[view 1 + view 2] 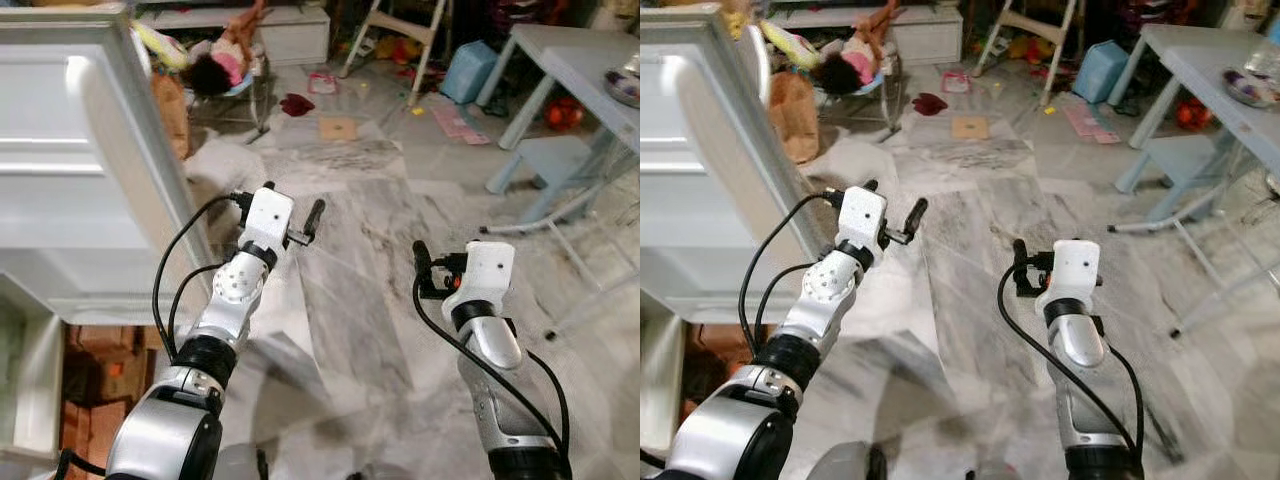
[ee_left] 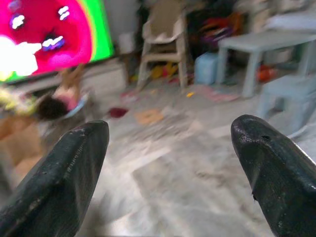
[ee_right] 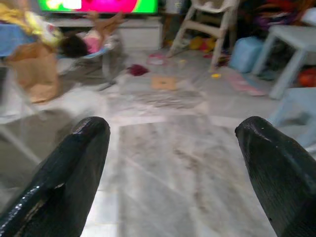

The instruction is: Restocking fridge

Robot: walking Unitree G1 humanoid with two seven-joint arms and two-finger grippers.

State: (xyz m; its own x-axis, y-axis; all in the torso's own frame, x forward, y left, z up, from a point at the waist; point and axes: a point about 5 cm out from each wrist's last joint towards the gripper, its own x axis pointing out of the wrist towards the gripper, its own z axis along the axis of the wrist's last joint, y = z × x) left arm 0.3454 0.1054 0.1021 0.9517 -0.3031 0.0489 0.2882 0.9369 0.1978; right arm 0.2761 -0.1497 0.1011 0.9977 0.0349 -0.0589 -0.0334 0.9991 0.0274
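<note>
The white fridge door point(image 1: 90, 150) stands open on my left, and low at the left edge some orange and red items point(image 1: 100, 380) show inside the fridge. My left gripper point(image 1: 295, 202) is raised beside the door's edge. It is open and holds nothing, and its fingers point(image 2: 74, 163) frame bare marble floor. Over the floor further right, my right gripper point(image 1: 425, 268) is open too, with nothing between its fingers point(image 3: 276, 163).
A brown paper bag point(image 1: 172, 110) stands past the door. A small figure in pink point(image 1: 215, 65) lies on a seat at the back. A grey table point(image 1: 570, 50), stool point(image 1: 550, 160) and blue container point(image 1: 468, 70) crowd the right. Marble floor point(image 1: 350, 260) stretches ahead.
</note>
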